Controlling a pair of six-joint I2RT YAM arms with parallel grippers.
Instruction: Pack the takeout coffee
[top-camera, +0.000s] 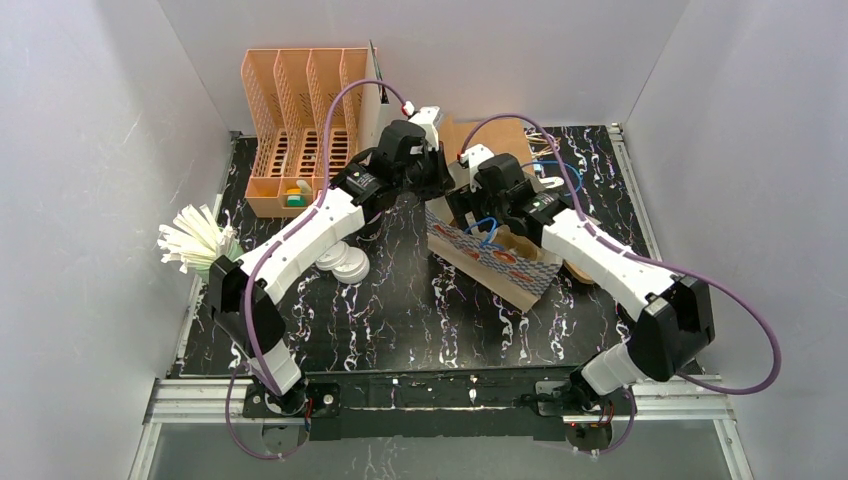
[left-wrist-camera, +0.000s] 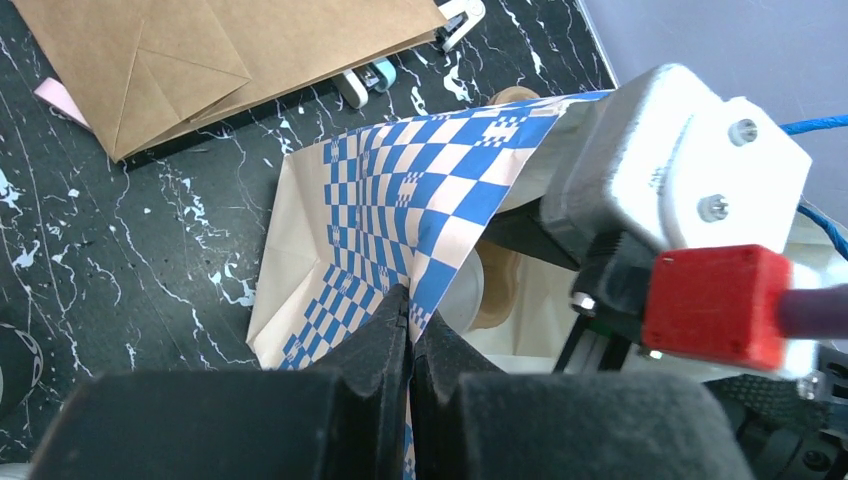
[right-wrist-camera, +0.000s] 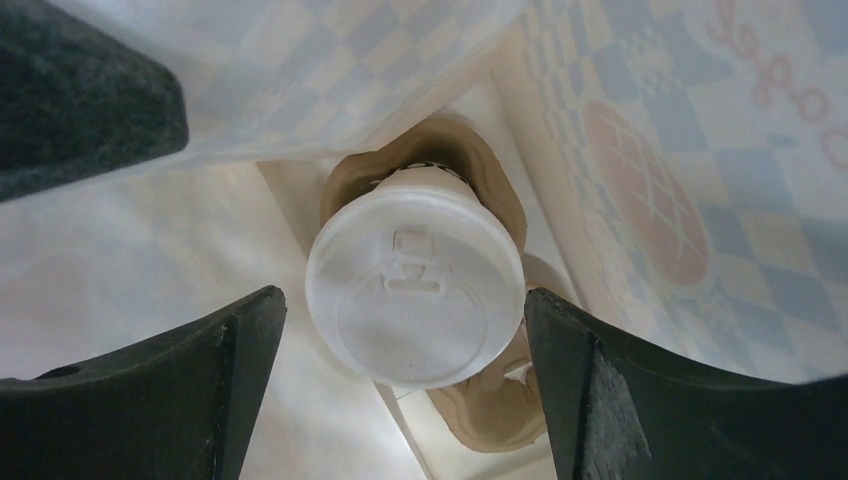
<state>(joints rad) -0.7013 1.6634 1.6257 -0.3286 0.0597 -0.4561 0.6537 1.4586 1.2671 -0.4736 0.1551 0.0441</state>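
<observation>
One takeout coffee cup with a white lid (right-wrist-camera: 415, 290) stands in a brown pulp tray (right-wrist-camera: 490, 405) at the bottom of a blue-checked paper bag (top-camera: 495, 262). My right gripper (right-wrist-camera: 400, 296) hangs inside the bag just above the cup, open, with a finger on each side of the lid and nothing gripped. My left gripper (left-wrist-camera: 411, 305) is shut on the bag's rim (left-wrist-camera: 430, 190) and holds the mouth open. The left wrist view shows the lid (left-wrist-camera: 464, 296) and the tray (left-wrist-camera: 500, 285) through the opening. From above, the bag hides the cup.
Loose white lids (top-camera: 345, 264) lie left of the bag. A green cup of white straws (top-camera: 196, 243) stands at the left edge. An orange rack (top-camera: 300, 130) is at the back left, and a flat brown paper bag (left-wrist-camera: 230, 55) lies behind the checked bag.
</observation>
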